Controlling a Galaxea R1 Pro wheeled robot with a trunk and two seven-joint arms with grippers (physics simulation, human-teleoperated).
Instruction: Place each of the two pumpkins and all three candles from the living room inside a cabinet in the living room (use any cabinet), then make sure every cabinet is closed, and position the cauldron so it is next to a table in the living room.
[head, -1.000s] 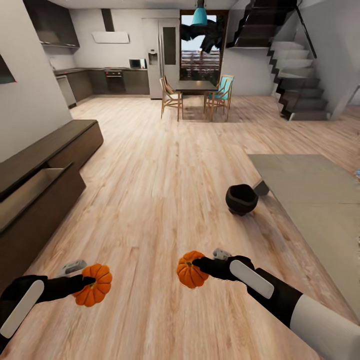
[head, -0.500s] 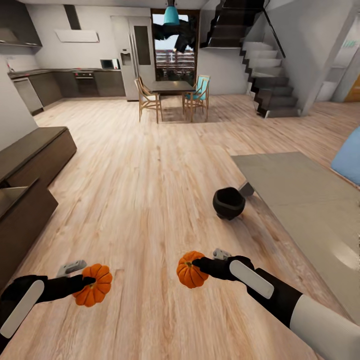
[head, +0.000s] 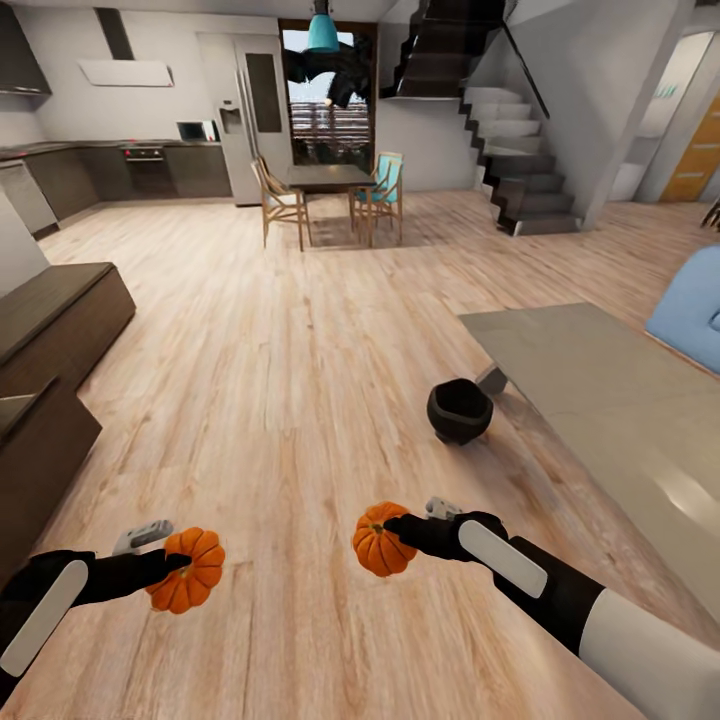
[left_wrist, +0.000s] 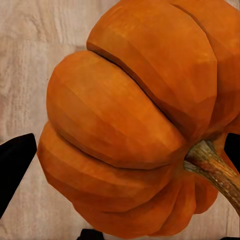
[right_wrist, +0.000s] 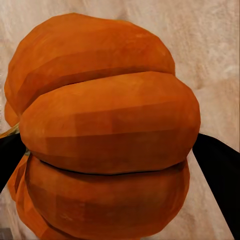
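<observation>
Carry step: left end effector (head: 172, 572) grips one small ribbed orange pumpkin (head: 187, 584), right end effector (head: 396, 531) the other pumpkin (head: 378, 540). Next, I'd say, swing toward the long dark-brown wooden cabinet (head: 45, 320).

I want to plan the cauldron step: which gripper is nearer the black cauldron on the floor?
Right. The right gripper, holding a pumpkin, sits just short of the cauldron; the left gripper, holding the other pumpkin, is much farther off to the side.
</observation>
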